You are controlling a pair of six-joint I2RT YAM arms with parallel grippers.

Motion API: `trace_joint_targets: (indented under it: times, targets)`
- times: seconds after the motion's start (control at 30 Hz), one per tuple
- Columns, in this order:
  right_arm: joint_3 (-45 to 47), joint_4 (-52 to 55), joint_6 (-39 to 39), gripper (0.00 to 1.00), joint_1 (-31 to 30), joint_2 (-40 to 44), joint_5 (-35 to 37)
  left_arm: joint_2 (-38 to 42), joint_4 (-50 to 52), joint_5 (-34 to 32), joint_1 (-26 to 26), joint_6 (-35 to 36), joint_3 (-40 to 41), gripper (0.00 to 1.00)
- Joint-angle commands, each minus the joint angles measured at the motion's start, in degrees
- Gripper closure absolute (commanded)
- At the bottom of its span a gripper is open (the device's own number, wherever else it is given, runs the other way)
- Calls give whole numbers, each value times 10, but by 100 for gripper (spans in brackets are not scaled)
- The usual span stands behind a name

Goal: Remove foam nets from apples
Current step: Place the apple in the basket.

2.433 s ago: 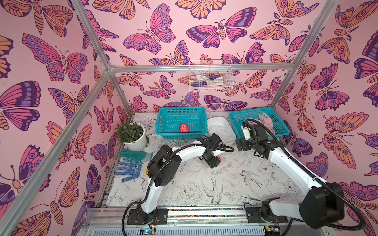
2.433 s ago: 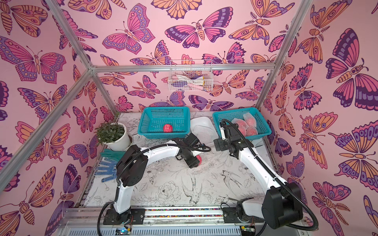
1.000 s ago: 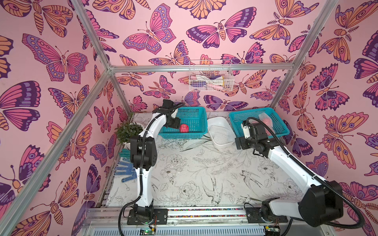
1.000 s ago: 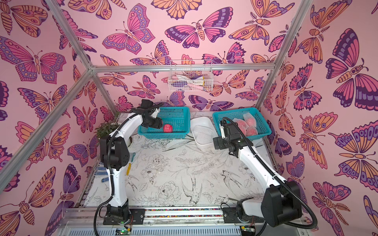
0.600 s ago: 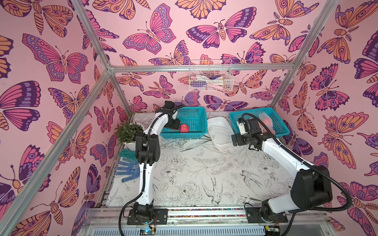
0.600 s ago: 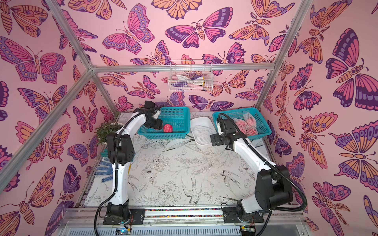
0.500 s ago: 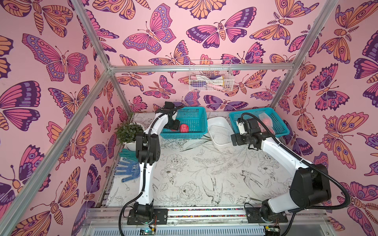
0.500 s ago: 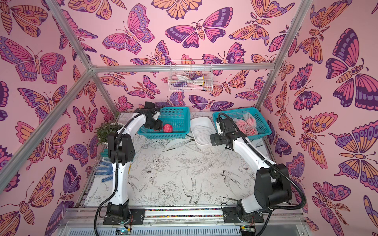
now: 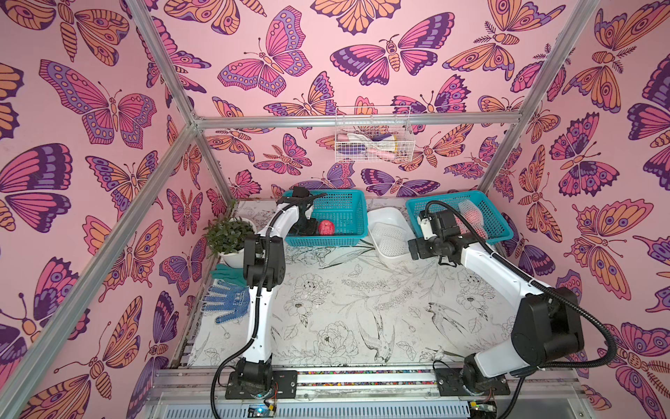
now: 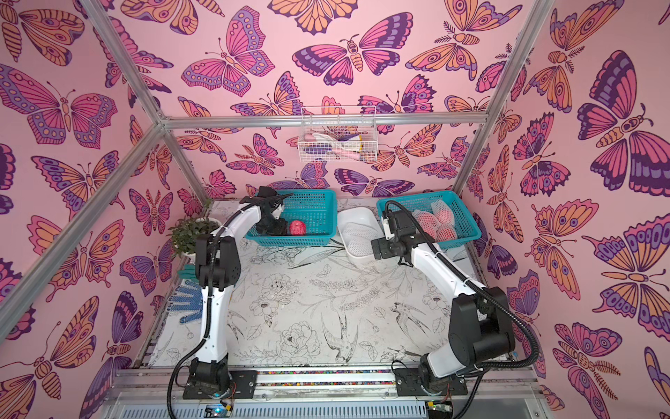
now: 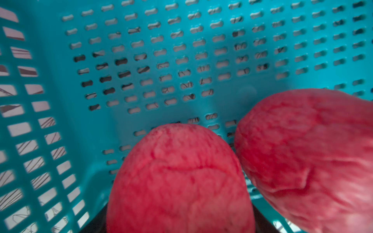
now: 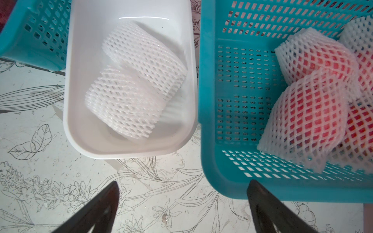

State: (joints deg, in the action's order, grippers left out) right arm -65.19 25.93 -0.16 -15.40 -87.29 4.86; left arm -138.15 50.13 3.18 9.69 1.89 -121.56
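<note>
— Two foam nets point(image 12: 125, 100) in the white tray point(image 12: 129, 155), is that right? And what has just changed?

— Yes, two, empty and overlapping. The change is on my left side. My left end effector point(image 9: 304, 228) is closed at a middling width around a bare apple point(image 11: 177, 177). It has carried that fruit from the middle of the worktop point(image 9: 362, 297) into the left basket point(image 9: 344, 206). The bare apple hangs low over the basket floor, just beside a second bare apple point(image 11: 306, 161) lying there. I cannot tell whether the two touch.

— What does that mean for the job?

— I judge that two fruits are finished once I let go. The netted apples point(image 12: 306, 113) in the right basket point(image 12: 207, 100) are not yet stripped, so most of the work remains.

— And how are your arms set?

— The left arm's lower link stands nearly upright. Its forearm reaches toward the back wall, and the wrist bends down over the basket's near left corner. My right end effector point(image 12: 181, 209) stands wide and empty and has barely shifted. It hovers over the worktop just in front of the tray and the right basket's near corner. That arm runs low from its base, elbow out to my right, with the forearm angling back toward the tray.
</note>
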Motion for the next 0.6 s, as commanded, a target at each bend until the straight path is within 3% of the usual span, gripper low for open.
trace_joint_targets:
  times: [0.0,0.2,0.57]
  targets:
    - [-11,8,4,1,4,-4,-7,-18,28,-2,-3,-9,-8,34]
    - [-6,14,5,1,4,8,-7,-7,31,-2,-4,-14,-16,14]
    - [31,27,2,0,4,69,-10,45,33,-7,-4,-24,-2,4]
